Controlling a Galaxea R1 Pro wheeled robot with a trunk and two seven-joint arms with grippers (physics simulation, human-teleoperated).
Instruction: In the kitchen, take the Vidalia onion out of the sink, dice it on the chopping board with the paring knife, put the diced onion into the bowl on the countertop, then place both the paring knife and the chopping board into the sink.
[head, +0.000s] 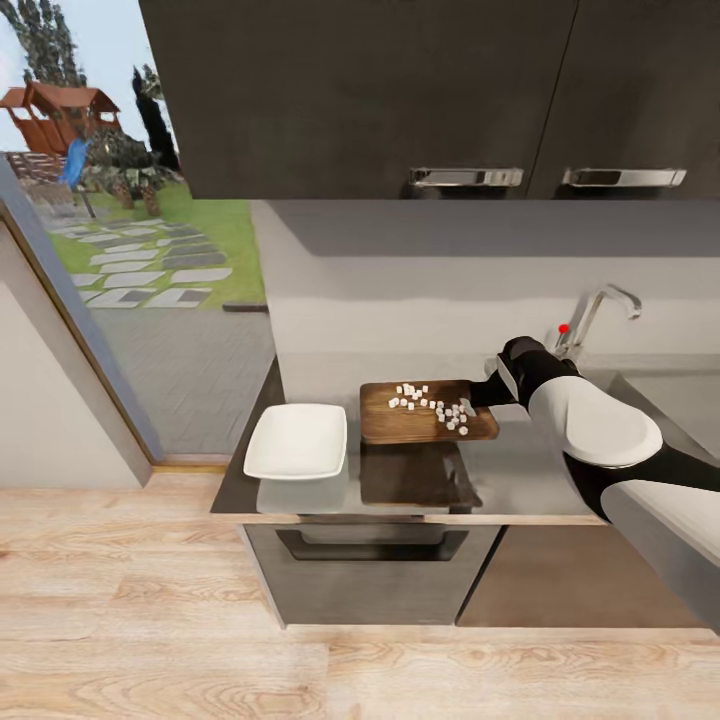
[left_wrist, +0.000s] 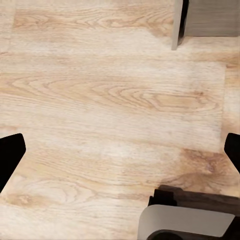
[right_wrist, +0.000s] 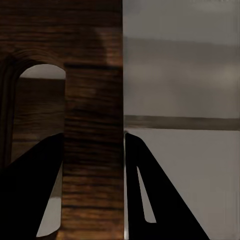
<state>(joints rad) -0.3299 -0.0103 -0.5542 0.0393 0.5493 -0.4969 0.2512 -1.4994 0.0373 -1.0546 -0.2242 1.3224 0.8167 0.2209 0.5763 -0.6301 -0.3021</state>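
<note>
Onion cubes (head: 432, 402) lie scattered on the chopping board (head: 400, 425) near the worktop (head: 520, 480) middle, right end effector (right_wrist: 94, 165) pinching its handle end; the left end effector (left_wrist: 120, 150) hangs spread above the floor (left_wrist: 100, 100).

Dark upper cabinets (head: 400, 90) with two chrome handles (head: 466, 177) hang above a pale grey backsplash (head: 450, 280). Below the cabinets, a light wooden floor (head: 150, 600) spreads out, and left of them a window (head: 110, 180) shows a garden with a red playhouse (head: 58, 112).
</note>
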